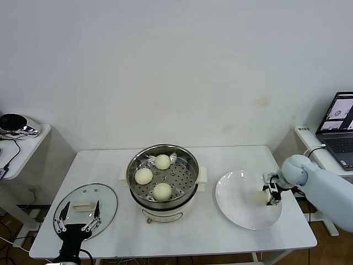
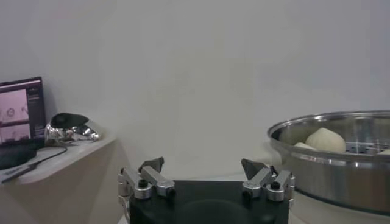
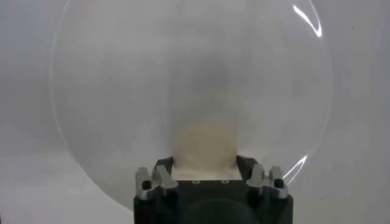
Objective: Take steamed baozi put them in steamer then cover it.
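The left gripper [image 1: 80,216] hangs nearest, fingers spread wide, with the cover [image 1: 85,210] lying flat on the table [image 1: 187,232] just beneath its fingertips. Beyond them to the right stands the steamer [image 1: 162,176], three steamed baozi [image 1: 162,191] inside (handles on its cream base). The right gripper [image 1: 270,194] sits over the plate [image 1: 242,208], fingers pressed against both sides of the fourth baozi [image 3: 204,146].
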Robot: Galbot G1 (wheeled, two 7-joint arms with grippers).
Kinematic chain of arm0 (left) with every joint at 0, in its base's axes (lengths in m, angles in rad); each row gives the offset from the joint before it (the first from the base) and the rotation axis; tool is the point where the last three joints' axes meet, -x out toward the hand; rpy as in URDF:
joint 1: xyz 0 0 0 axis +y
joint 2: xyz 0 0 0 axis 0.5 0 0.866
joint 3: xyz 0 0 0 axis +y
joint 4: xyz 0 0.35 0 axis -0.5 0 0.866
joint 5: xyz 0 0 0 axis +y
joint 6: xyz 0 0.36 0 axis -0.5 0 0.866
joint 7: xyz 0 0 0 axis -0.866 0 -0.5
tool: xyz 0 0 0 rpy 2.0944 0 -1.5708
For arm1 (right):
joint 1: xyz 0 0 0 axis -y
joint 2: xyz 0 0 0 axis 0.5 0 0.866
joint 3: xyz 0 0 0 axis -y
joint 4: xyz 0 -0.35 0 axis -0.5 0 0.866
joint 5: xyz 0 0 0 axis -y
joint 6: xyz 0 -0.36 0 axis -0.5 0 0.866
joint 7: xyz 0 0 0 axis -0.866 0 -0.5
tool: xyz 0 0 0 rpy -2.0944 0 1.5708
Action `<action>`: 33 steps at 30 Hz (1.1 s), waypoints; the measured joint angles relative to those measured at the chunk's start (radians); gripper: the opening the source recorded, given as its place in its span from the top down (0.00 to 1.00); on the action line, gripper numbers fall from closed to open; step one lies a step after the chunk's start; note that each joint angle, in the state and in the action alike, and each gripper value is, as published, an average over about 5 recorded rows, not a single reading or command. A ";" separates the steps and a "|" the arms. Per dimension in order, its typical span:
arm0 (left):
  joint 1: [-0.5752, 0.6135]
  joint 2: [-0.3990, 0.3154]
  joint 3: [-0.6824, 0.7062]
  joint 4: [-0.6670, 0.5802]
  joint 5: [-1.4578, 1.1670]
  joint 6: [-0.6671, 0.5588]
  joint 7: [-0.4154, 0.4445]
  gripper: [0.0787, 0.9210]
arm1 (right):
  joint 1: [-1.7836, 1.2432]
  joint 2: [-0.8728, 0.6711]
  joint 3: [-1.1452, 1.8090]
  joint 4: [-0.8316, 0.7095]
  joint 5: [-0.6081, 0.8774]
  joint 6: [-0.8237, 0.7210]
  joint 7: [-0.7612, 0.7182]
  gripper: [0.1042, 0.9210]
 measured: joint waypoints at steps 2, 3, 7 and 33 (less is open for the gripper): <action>-0.001 0.000 0.001 -0.002 0.000 0.001 0.000 0.12 | 0.024 -0.011 -0.019 0.018 0.019 -0.010 -0.002 0.43; -0.001 0.000 0.002 -0.003 0.000 0.001 0.000 0.12 | 0.040 -0.017 -0.031 0.029 0.031 -0.016 -0.003 0.44; -0.004 0.000 0.008 -0.009 0.001 0.002 0.000 0.12 | 0.140 -0.039 -0.097 0.082 0.097 -0.045 -0.006 0.44; -0.030 0.000 0.008 -0.007 0.004 -0.004 -0.002 0.12 | 0.850 0.335 -0.633 0.248 0.769 -0.373 0.219 0.42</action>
